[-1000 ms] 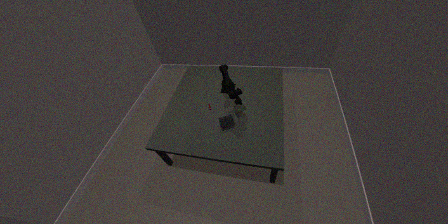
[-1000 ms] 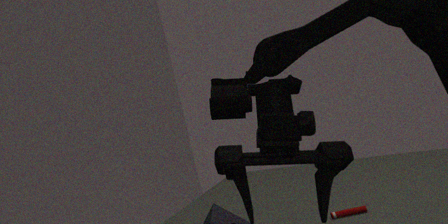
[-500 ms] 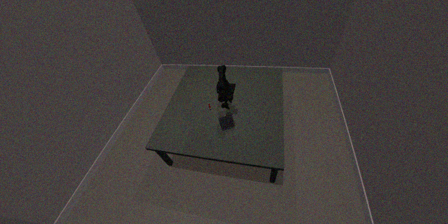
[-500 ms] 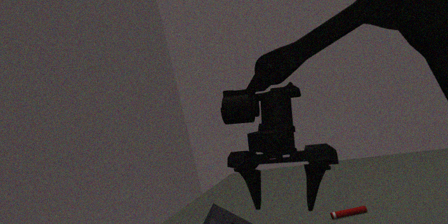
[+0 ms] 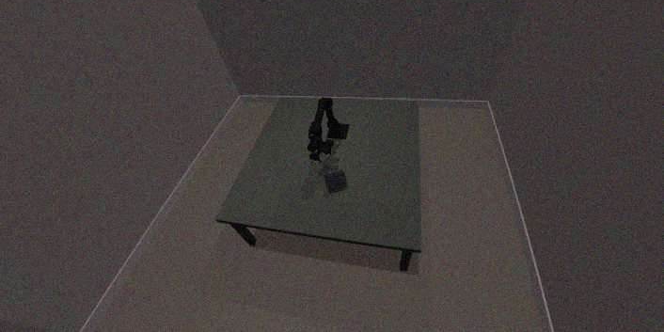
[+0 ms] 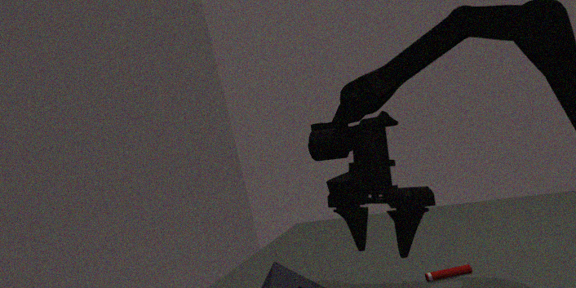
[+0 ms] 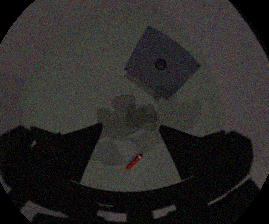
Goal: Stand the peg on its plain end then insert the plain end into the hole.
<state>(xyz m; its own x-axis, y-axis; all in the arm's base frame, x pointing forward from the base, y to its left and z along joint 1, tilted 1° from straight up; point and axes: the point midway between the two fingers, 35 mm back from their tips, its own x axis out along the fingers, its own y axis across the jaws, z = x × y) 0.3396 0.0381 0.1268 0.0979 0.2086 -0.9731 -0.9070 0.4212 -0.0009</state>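
The red peg [image 6: 450, 272] [image 7: 133, 162] lies on its side on the table. Its white band is at the left end in the exterior view and at the upper right end in the wrist view. The sloped panel [image 5: 336, 182] [image 6: 281, 276] [image 7: 144, 52] stands apart from the peg; its dark round hole [image 7: 160, 64] shows in the wrist view. My gripper [image 6: 383, 253] [image 7: 132, 127] is open and empty, pointing down above the table. In the exterior view its fingertips are above and left of the peg. In the top view the arm mostly hides the peg.
The green-grey table [image 5: 376, 207] [image 6: 510, 232] carries the arm [image 5: 318, 118] [image 6: 424, 49], with its base at the back in the top view. The arm's shadow [image 7: 127, 117] falls on the table between the panel and the peg. The scene is dim and grainy.
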